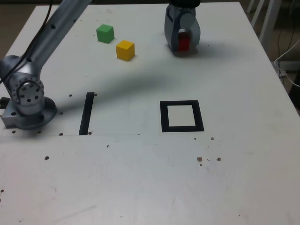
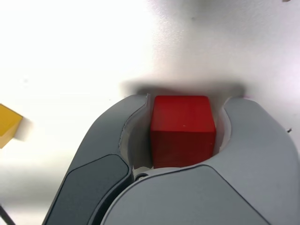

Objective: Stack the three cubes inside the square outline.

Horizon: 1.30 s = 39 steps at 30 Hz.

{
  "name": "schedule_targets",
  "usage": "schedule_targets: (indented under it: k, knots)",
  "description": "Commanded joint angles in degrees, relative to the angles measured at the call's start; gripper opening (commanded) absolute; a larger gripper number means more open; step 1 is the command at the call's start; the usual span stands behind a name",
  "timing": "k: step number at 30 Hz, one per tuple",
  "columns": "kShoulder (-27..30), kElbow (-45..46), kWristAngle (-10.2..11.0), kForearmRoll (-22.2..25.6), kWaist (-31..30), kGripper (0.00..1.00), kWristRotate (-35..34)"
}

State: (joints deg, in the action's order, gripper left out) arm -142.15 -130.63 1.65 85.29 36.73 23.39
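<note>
- The end effector [image 1: 183,43] is down at the table [image 1: 243,178] near the far edge, toward the exterior view's right, its jaws closed on the red cube [image 1: 183,41]
- In the wrist view the red cube [image 2: 183,130] sits between the two grey jaws, each side pressed against a jaw's inner face, its top and front faces showing
- Whether the red cube rests on the table or is just off it cannot be told; a dark shadow lies on the table right behind it in the wrist view
- The green cube [image 1: 105,33] stands on the table near the far edge, toward the exterior view's left of the end effector and well apart from it
- The yellow cube [image 1: 125,49] stands just beside the green one, a little nearer the camera and toward the exterior view's right, not touching it; a corner of it [image 2: 8,124] shows at the edge of the wrist view
- The square outline [image 1: 182,116] lies near the middle of the table, nearer the front edge than the end effector, and its white centre holds nothing
- A straight black strip [image 1: 86,113] lies toward the exterior view's left of the outline, well apart from it
- The arm's base [image 1: 27,105] stands by the table's left edge in the exterior view, just beside the strip, and the arm [image 1: 56,26] reaches up and across toward the far edge
</note>
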Motion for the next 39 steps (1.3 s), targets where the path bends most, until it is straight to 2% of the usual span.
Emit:
schedule_targets:
  k: [1, 10, 16, 21, 30, 39]
  knots:
    - [1.8, 1.1, 0.4, -0.2, -0.5, 0.31, 0.1]
    - [7.2, 8.5, 1.0, -1.5, -3.6, 0.31, -0.9]
    - [11.4, 15.5, 0.4, -3.7, -6.8, 0.31, -2.4]
    - [15.0, 21.6, -0.8, -6.2, -9.7, 0.31, -3.7]
    - [22.0, 33.4, -4.3, -12.4, -16.0, 0.31, -6.3]
    - [28.4, 44.3, -6.5, -17.4, -23.4, 0.31, -10.7]
